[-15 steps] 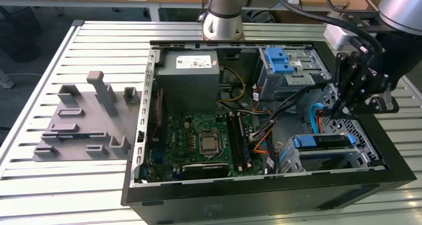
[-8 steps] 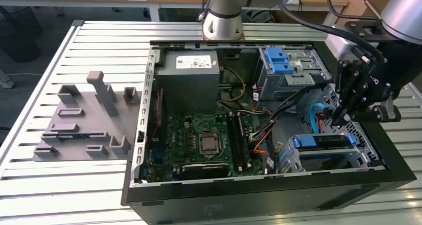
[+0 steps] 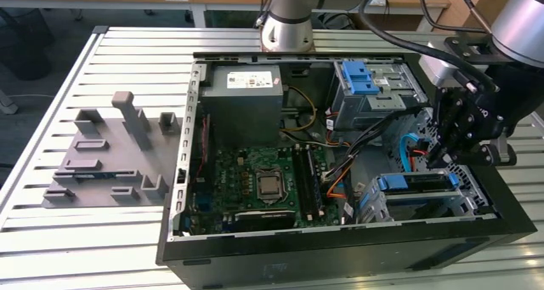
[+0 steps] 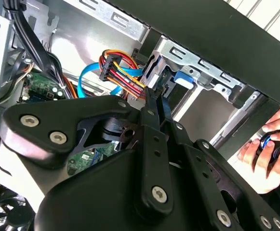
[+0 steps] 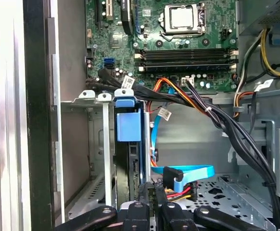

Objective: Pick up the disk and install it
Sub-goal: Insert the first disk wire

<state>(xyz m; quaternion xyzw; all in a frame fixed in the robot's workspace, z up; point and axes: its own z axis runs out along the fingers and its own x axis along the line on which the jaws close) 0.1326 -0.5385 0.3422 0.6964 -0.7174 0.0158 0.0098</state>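
Observation:
The disk [image 3: 413, 183] sits in the lower drive cage [image 3: 463, 204] at the front right corner of the open computer case, with its blue rails showing. In the first wrist view the disk [image 5: 130, 166] stands edge-on in the cage slot under a blue latch tab [image 5: 128, 124]. My gripper [image 3: 442, 159] hangs just above the disk's inner end, beside the blue data cable and the coloured power plug [image 4: 115, 72]. In both wrist views its fingers [image 4: 152, 115] are nearly closed, most likely with something thin between them. The gripper [image 5: 152, 211] is close to the disk's rear edge; I cannot tell whether it touches.
The case holds a motherboard [image 3: 259, 181], a grey power supply [image 3: 242, 99] and an upper cage with a blue latch [image 3: 361, 79]. Cable bundles [image 5: 217, 120] cross the bay. A grey fixture [image 3: 111, 156] lies on the slatted table. A person's hand [image 4: 270, 149] rests outside the case wall.

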